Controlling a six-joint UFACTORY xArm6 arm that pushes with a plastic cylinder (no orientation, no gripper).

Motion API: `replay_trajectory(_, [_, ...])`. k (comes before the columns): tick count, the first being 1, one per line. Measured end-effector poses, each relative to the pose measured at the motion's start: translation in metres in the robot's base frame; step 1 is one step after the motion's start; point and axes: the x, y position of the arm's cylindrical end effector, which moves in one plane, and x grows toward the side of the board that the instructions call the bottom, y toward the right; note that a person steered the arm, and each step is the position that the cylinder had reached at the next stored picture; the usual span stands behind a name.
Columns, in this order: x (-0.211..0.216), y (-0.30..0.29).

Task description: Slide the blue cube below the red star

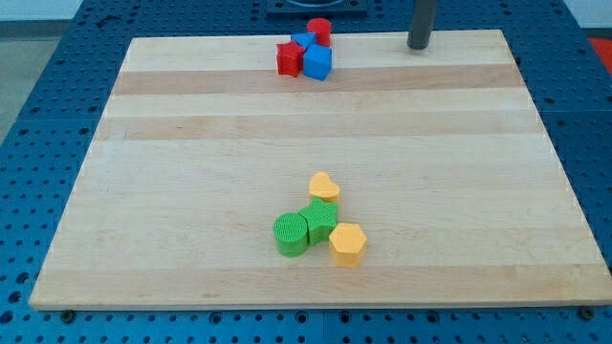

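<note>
The blue cube [317,62] sits near the view's top edge of the wooden board [191,191], touching the right side of the red star [288,58]. A second blue block [302,42] and a red cylinder [318,30] lie just behind them in the same cluster. My tip [418,45] is the lower end of the dark rod at the view's top, well to the right of the blue cube and apart from every block.
A second cluster lies at the lower middle: a yellow heart [324,185], a green cylinder [291,234], a green block [320,220] and a yellow hexagon [348,244]. Blue perforated table surrounds the board.
</note>
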Motion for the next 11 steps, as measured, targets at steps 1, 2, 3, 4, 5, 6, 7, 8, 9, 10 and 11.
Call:
replay_trajectory(1, [0.049, -0.033])
replay_trajectory(2, [0.036, -0.023])
replay_trajectory(3, [0.027, -0.037])
replay_trajectory(4, [-0.002, -0.07])
replay_trajectory(5, [0.004, -0.091])
replay_trajectory(6, [0.025, -0.098])
replay_trajectory(7, [0.026, -0.119])
replay_trajectory(8, [0.037, -0.119])
replay_trajectory(9, [0.053, -0.122])
replay_trajectory(10, [0.053, -0.126])
replay_trajectory(11, [0.053, -0.129])
